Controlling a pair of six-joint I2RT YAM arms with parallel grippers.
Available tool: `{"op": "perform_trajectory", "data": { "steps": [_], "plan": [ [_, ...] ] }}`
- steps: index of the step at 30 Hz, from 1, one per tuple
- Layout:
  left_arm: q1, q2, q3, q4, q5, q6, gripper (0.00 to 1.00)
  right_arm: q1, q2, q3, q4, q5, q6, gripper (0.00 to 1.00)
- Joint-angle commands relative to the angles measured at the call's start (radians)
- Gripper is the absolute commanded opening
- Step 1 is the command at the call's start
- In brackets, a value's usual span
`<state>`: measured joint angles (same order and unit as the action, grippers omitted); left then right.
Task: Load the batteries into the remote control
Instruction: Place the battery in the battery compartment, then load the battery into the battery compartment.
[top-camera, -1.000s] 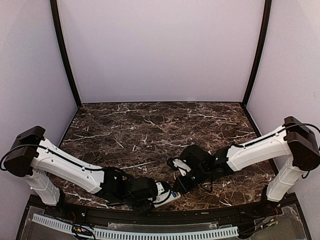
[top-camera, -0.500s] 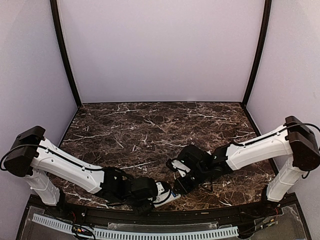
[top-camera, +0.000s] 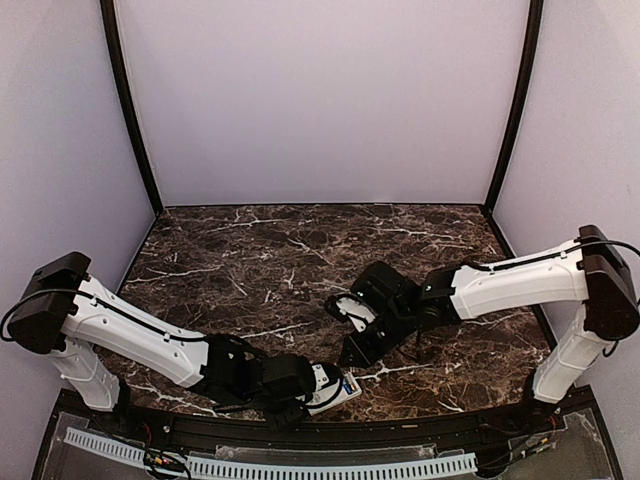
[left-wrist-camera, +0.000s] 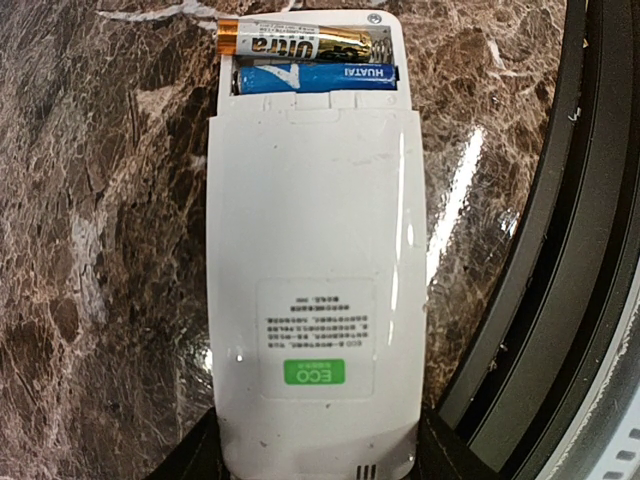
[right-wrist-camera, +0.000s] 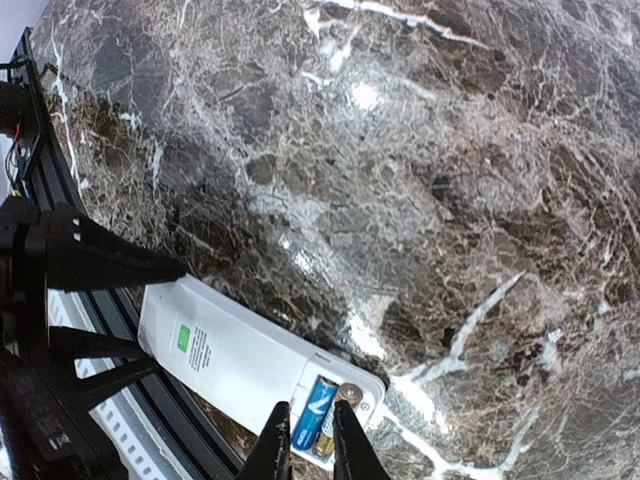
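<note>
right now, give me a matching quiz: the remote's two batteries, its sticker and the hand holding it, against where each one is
Things:
1. blue battery
2. gold and black battery
3. green sticker
4. left hand

Places:
a. clamped on the remote control's closed end
b. outermost slot, at the remote's open end
c. on the remote's back, near the gripped end
d. inner slot, beside the back panel

Pairs: 1-d, 2-b, 3-c, 4-a

Setting: robot test cell, laboratory type. Evidence: plain pale lilac panels (top-camera: 320, 100) closing the desk's far, left and right edges; dark marble-pattern desk (top-camera: 300, 250); black posts (top-camera: 130, 110) at its far corners; slotted white cable duct (top-camera: 270, 465) along the near edge; two white-and-black arms (top-camera: 130, 335) bolted at the near corners.
</note>
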<state>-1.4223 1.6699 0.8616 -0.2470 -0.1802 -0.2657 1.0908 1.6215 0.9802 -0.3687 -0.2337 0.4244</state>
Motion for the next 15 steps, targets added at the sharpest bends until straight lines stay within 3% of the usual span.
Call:
{"op": "perform_trajectory", "data": {
  "steps": [1,15],
  "plan": [
    [0.003,0.031,-0.016,-0.002,-0.007,0.006,0.27,-0.008,0.062,0.060,-0.021,0.014,-0.023,0.12],
    [0.005,0.033,-0.019,0.001,-0.005,0.006,0.27,-0.004,0.101,0.044,-0.003,0.002,-0.036,0.11]
  ]
}}
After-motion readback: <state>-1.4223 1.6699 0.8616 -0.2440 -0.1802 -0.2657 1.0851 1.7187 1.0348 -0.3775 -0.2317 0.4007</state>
